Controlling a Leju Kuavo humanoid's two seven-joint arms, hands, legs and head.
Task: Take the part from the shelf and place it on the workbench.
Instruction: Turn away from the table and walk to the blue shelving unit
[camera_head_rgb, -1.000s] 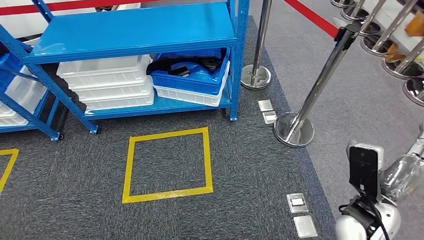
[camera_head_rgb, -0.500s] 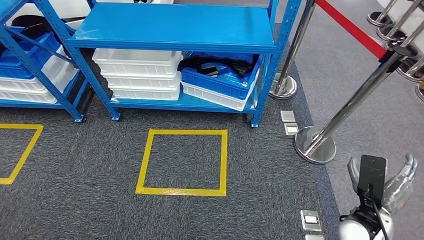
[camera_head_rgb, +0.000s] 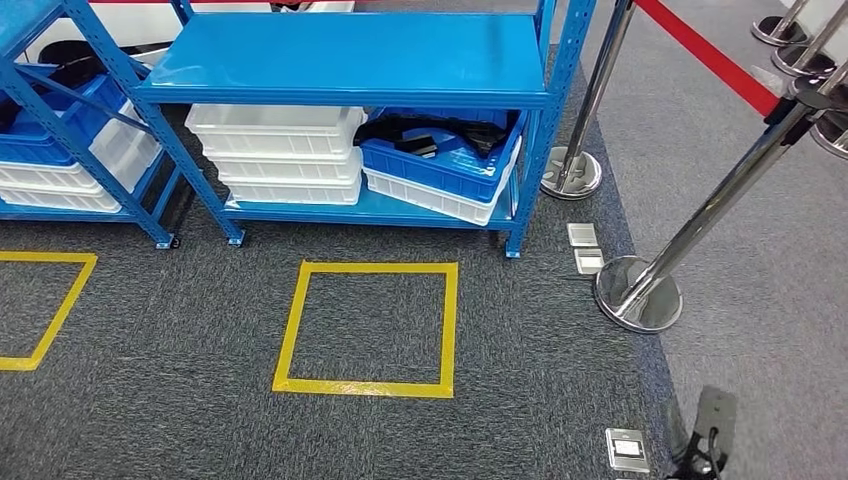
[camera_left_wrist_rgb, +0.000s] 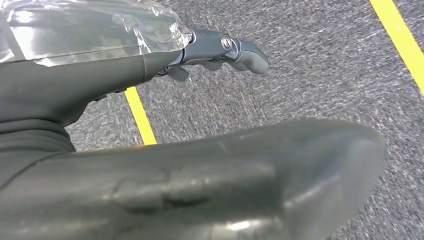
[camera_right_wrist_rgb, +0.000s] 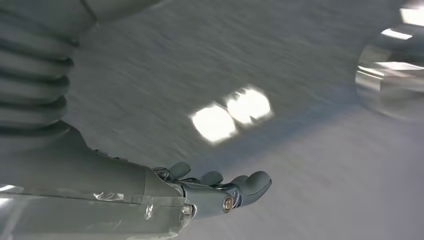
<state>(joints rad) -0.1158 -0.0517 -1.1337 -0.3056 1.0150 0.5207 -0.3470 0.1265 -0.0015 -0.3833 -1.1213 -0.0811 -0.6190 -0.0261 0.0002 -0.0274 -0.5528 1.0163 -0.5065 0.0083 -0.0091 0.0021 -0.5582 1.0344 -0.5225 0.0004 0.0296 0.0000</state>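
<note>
You had both hands empty, fingers loosely extended: left hand (camera_left_wrist_rgb: 220, 50) over the carpet (camera_left_wrist_rgb: 320, 75), right hand (camera_right_wrist_rgb: 220, 192) over the lighter grey floor; dark parts (camera_head_rgb: 420, 135) lay in the shelf's (camera_head_rgb: 350, 60) blue bin (camera_head_rgb: 445, 165).

right wrist floor plates (camera_right_wrist_rgb: 231, 114) blurred; parts (camera_head_rgb: 420, 135) indistinct

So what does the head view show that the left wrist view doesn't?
Head view alone: the blue shelf with white bins, a blue bin holding dark parts, a whole yellow square, and chrome posts with a red rope. Left wrist view alone: the left hand, holding nothing, close up over the floor. Both: dark grey carpet and yellow floor tape.
</note>
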